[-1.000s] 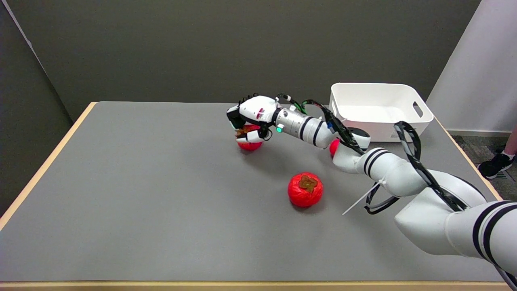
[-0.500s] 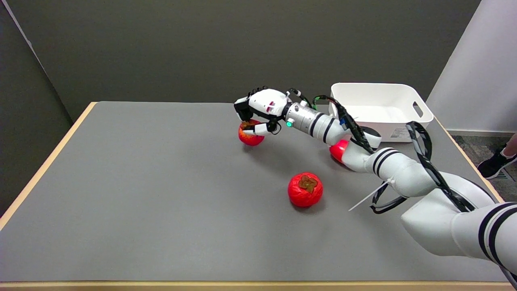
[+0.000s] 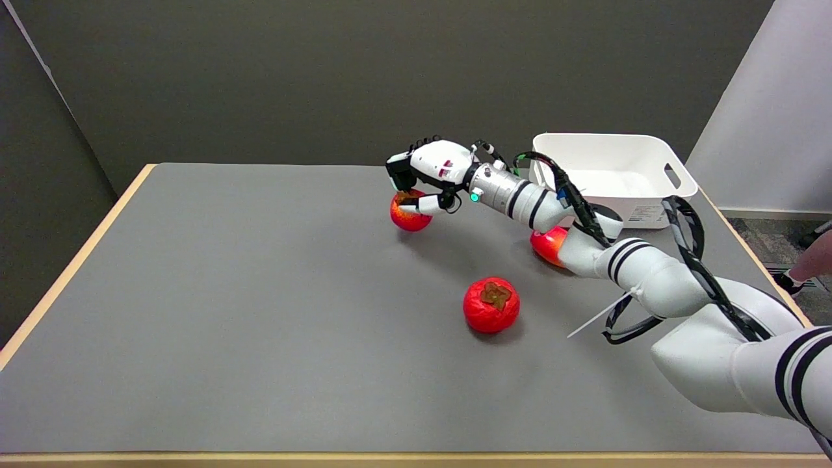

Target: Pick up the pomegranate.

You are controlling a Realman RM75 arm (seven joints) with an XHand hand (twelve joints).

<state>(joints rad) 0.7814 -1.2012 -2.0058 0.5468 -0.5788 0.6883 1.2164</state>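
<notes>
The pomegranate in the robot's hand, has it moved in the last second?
Yes. The pomegranate, held in the right hand, has gone up and a little right, toward the white bin. The persimmon has stayed put.

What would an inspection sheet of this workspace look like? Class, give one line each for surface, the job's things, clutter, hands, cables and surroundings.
Surface: grey table with a light wooden edge.
Job's things: pomegranate gripped from above by the right hand; whether it has left the table cannot be told.
Clutter: red persimmon near the middle; another red fruit partly hidden behind the arm; white bin at the far right corner, nothing seen inside.
Hands: right hand with fingers curled around the pomegranate's top.
Cables: black cables looped along the right arm, one loop hanging below it; a white tie sticks out.
Surroundings: dark grey wall behind; a person's leg at the right edge.
</notes>
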